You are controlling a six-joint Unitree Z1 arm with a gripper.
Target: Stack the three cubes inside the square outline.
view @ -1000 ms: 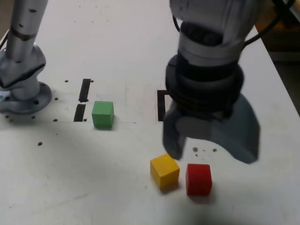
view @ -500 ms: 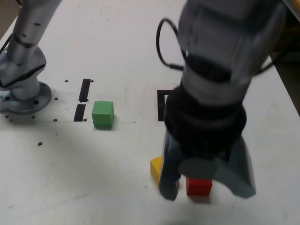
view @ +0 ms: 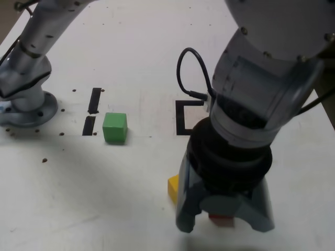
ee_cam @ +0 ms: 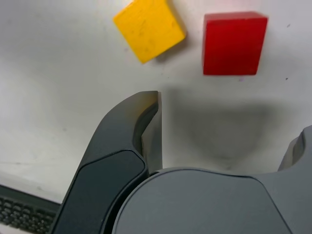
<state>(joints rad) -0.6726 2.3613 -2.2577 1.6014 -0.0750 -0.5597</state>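
Out past my left in the exterior view, the green cube (view: 115,128) sits well apart from my gripper (view: 225,222), beside the two short black bars (view: 91,112), and nothing blocks it there. Next along, nearer me, here's the square outline (view: 180,117), partly covered by my own arm, with no cube on the part of it I can see, and a looped cable (view: 179,73) hangs close by.

Now the yellow cube (ee_cam: 150,29)! It's turned askew on the counter (ee_cam: 58,97), just ahead of my fingertips, and in the exterior view one finger hides part of it. Right of it comes the red cube (ee_cam: 234,45), squarer to me, ahead of the space between my fingers. My jaws stand wide apart with nothing in them.

So this looks like the opening approach, a first pick, and I'd judge red the likely one. The move calls for sliding forward, centring on red, lowering with a finger either side, then closing. Yellow is the thing in the way: it's near enough that my finger on that side could clip it, so I want that finger dropping cleanly into the gap between the cubes.
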